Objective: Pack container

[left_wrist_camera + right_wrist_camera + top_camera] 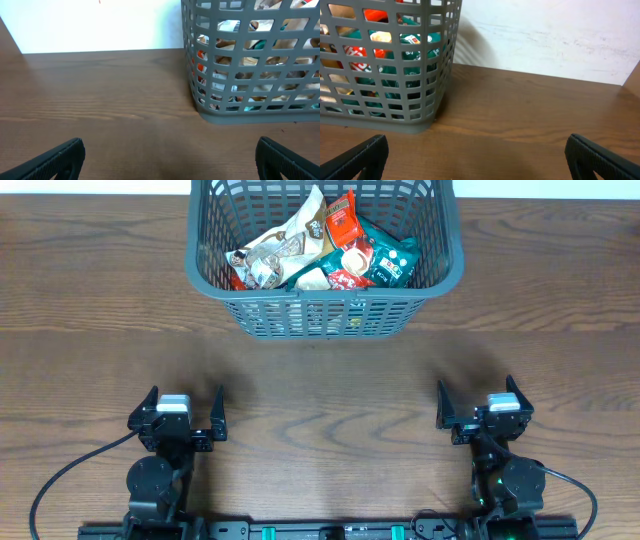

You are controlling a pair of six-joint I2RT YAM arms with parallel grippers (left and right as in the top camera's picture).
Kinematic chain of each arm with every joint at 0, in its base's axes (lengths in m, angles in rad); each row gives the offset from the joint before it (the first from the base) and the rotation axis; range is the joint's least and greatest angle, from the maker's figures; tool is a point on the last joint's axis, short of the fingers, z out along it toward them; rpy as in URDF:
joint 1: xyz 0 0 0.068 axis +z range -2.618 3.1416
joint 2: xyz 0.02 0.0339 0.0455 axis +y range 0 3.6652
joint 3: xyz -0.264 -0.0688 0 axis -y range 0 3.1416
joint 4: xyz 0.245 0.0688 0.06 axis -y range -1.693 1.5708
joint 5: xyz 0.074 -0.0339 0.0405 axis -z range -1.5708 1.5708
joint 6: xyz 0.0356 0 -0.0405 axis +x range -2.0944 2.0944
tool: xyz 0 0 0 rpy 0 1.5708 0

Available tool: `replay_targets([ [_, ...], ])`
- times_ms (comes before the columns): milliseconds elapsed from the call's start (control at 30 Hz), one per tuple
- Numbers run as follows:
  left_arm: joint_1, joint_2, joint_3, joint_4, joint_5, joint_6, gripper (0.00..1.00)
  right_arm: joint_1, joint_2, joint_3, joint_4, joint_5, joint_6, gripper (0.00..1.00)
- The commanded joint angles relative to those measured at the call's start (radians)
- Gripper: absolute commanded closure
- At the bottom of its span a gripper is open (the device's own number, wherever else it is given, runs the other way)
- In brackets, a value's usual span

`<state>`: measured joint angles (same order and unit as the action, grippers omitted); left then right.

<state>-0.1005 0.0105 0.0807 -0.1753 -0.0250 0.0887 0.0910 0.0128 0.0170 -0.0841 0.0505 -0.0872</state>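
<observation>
Nearest the robot, two arms sit side by side at the front edge of a brown wood-grain worktop (320,385). The left tool (186,402) has its two dark fingers spread wide with nothing between them. The right tool (476,394) is the same, spread wide and empty. Both point away from the robot toward the far side.

Beyond them no loose item shows on the wood in any view.

Farthest away, centred at the back edge, stands the container (322,318), a large grey lattice basket, well apart from both tools. It holds a jumble of snack packets (322,248) in white, red and teal.

The packing looks finished or paused, with both arms parked. Any further move would need another packet, and none is in view.
</observation>
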Motion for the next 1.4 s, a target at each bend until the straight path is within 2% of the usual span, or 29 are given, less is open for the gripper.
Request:
replay_targets([
  [0, 0.004, -0.006, -0.027, -0.009, 0.021, 0.055, 0.01, 0.008, -0.008, -0.005, 0.001, 0.010, 0.012, 0.01],
  [133, 0.004, -0.005, -0.027, -0.009, 0.021, 0.102, 0.01, 0.008, -0.008, -0.005, 0.001, 0.010, 0.012, 0.01],
  [567, 0.003, 0.028, -0.027, -0.006, 0.063, 0.089, 0.01, 0.008, -0.008, -0.005, 0.001, 0.010, 0.011, 0.01],
  [833, -0.078, 0.025, -0.027, -0.006, 0.063, 0.090, 0.01, 0.008, -0.008, -0.005, 0.001, 0.010, 0.012, 0.01],
  [1367, -0.047, 0.026, -0.027, -0.006, 0.063, 0.090, 0.01, 0.008, -0.008, -0.005, 0.001, 0.010, 0.011, 0.01],
])
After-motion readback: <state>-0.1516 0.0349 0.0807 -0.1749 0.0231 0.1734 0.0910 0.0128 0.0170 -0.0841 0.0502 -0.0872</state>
